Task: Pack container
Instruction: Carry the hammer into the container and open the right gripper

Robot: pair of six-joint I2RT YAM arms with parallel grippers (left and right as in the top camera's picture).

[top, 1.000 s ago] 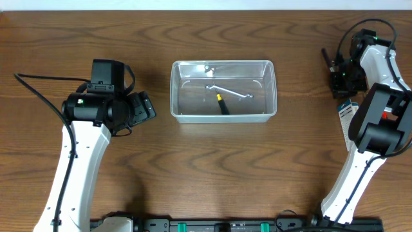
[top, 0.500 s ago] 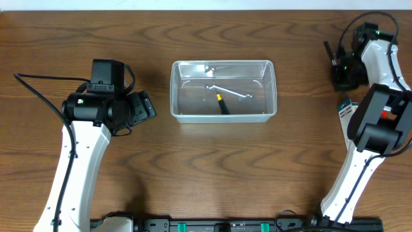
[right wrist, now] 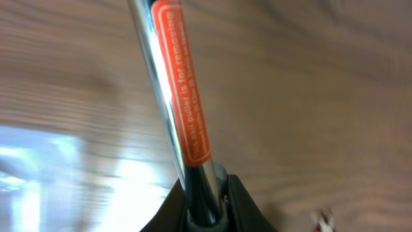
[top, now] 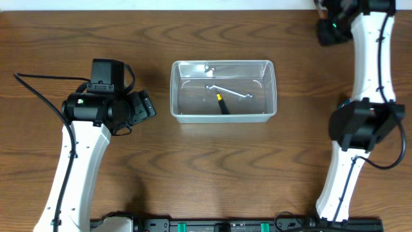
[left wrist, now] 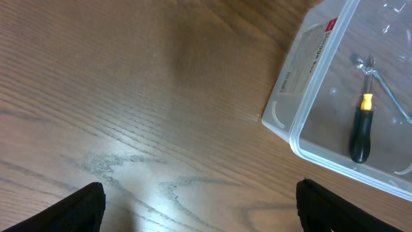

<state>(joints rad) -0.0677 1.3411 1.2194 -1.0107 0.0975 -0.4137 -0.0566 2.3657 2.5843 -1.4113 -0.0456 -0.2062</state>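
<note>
- The clear plastic container (top: 223,63) sits at upper centre of the overhead view on a wooden table (top: 193,167). Inside lie a black-handled screwdriver (top: 223,106) and a silver wrench (top: 233,93).
- It looks light, thin-walled and slick, and may flex. The rolled rim at a short end seems the surest hold.
- The left gripper (left wrist: 199,209) hovers just left of it, jaws spread wide and empty.
- The right gripper (right wrist: 206,207), at the upper right overhead, is clamped on a smooth chrome shaft (right wrist: 174,96) with an orange label.

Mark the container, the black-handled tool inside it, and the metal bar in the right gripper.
container (top: 223,62): overhead view, far rim.
black-handled tool (left wrist: 359,135): left wrist view, middle of handle.
metal bar (right wrist: 185,84): right wrist view, orange label on its shaft.
</note>
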